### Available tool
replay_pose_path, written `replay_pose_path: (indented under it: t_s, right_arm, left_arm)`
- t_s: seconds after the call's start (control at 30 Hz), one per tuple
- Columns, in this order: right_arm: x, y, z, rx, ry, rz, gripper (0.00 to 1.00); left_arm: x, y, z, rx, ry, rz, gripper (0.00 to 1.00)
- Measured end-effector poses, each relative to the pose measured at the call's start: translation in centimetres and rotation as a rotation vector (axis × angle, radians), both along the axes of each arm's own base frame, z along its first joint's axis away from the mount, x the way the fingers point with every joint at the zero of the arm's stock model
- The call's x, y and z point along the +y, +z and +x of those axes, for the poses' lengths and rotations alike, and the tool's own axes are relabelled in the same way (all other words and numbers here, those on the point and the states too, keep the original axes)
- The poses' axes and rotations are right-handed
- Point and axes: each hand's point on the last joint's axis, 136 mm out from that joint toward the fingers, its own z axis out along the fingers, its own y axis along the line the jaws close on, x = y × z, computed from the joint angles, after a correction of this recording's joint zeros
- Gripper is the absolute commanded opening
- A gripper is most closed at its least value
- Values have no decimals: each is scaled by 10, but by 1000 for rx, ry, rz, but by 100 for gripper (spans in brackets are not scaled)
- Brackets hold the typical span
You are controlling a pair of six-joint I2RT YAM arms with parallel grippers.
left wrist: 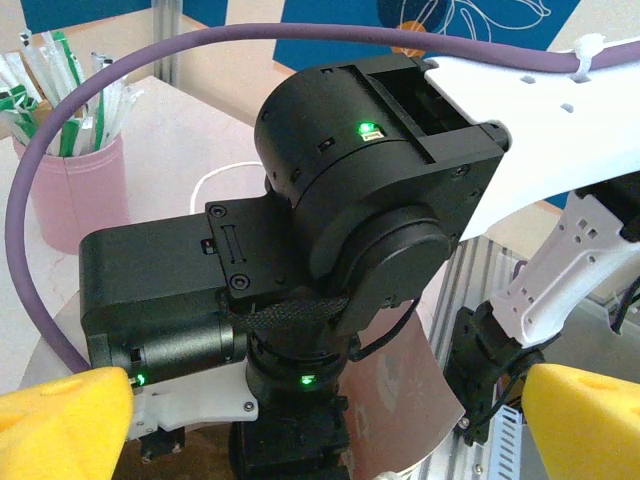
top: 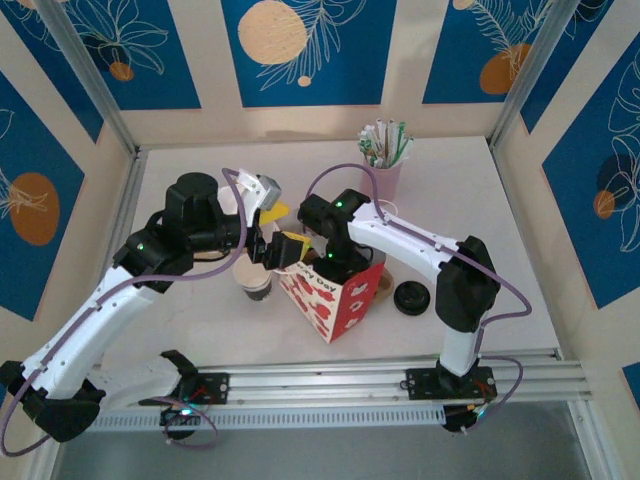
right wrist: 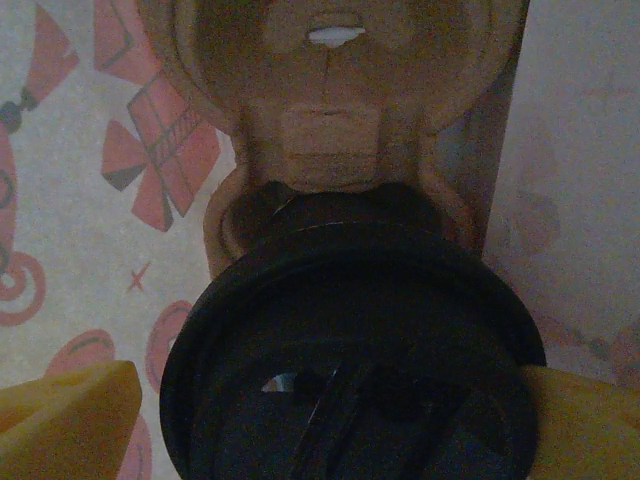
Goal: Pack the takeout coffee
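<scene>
A small paper cup with a pale inside stands uncovered on the table just left of the red-and-white paper bag (top: 335,305). My right arm reaches down into the bag. There my right gripper (right wrist: 330,430) stands wide, its yellow fingers (right wrist: 70,420) on either side of a black-lidded cup (right wrist: 350,330) seated in a brown cardboard carrier (right wrist: 330,100); a narrow gap shows at the left finger. My left gripper (top: 283,230) hangs open at the bag's far left rim, above the paper cup, facing the right arm's wrist (left wrist: 340,220).
A pink cup of wrapped straws (top: 385,165) stands at the back. A loose round black lid (top: 412,298) lies right of the bag. The metal rail (top: 400,378) runs along the near edge. The bag's inner wall (left wrist: 470,400) shows pale pink.
</scene>
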Motion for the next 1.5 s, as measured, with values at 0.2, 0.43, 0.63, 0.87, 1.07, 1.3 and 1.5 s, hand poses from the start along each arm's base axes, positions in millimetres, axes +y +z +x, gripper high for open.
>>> replay_pose_path:
  t_s: [0.2,0.43,0.63,0.87,1.07,1.3,1.5]
  right_arm:
    - [0,0,0,-5,-2,-6,96]
    - [-2,3,2,-17,-2,-11,96]
    - [-2,6,3,-28,-9,-9,96]
    - [-3,12,4,-46,-12,-5,96]
    - [-4,17,5,-58,-18,-5,96]
    - [-4,36,6,-100,-25,22,96]
    - [-4,49,7,-134,-28,35,96]
  left_arm:
    - [0,-1,0,1,0,1,100]
    - [0,-2,1,1,0,1,100]
    - [0,-2,1,1,0,1,100]
    - [0,-8,3,7,16,14,100]
    - [2,-16,8,9,42,29,100]
    - [5,-17,8,4,57,32,100]
    - [8,-18,7,-2,65,31,100]
